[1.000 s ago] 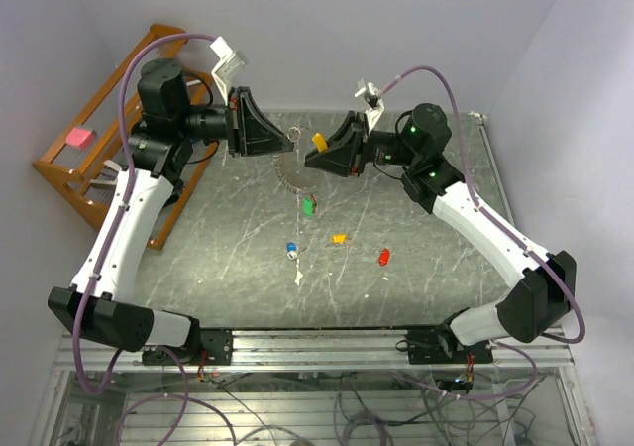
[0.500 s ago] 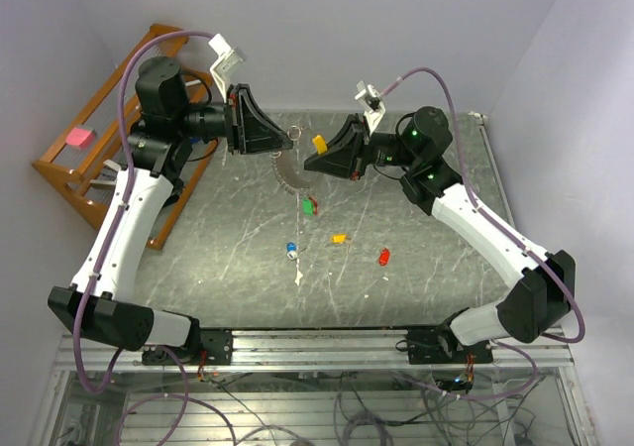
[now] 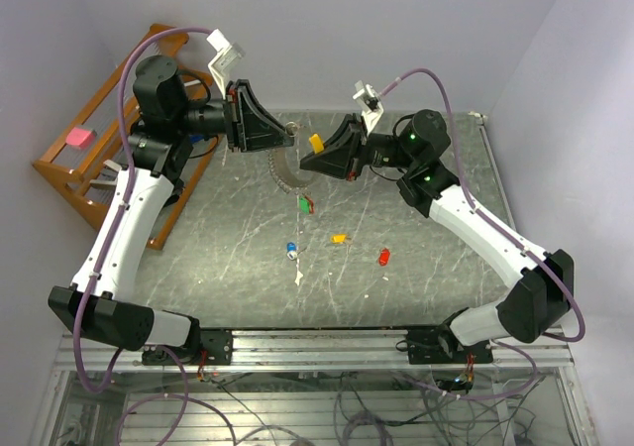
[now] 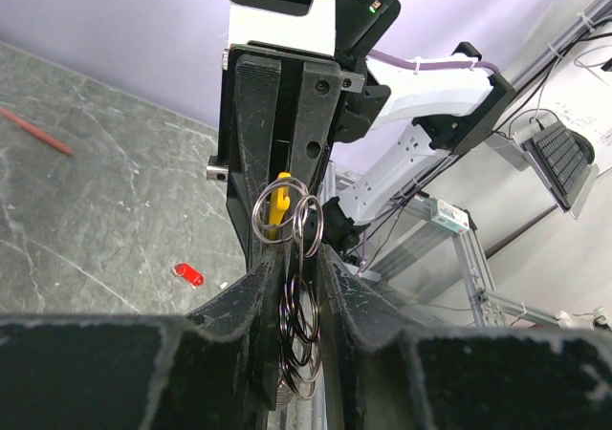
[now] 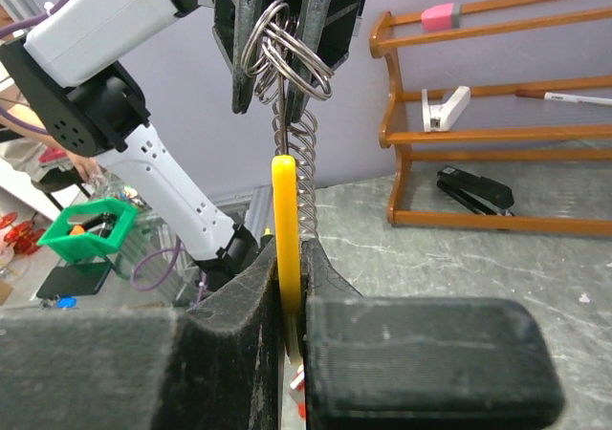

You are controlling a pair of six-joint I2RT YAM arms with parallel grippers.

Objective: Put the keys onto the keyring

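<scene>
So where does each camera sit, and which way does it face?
Top external: above and behind, facing down at the table; left arm, right arm show.
Left wrist: on that arm, facing the keyring and right arm; its jaws show.
Right wrist: faces the left arm; its jaws, gripping the yellow piece, show.
Both wrist views share the keyring.

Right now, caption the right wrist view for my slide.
Right gripper clamps the yellow key; the keyring's coil rises to rings between the fingers of the left gripper.

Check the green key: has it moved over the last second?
Yes. The green key has shifted slightly left, ending more nearly above the blue key, which stayed put on the table.
</scene>
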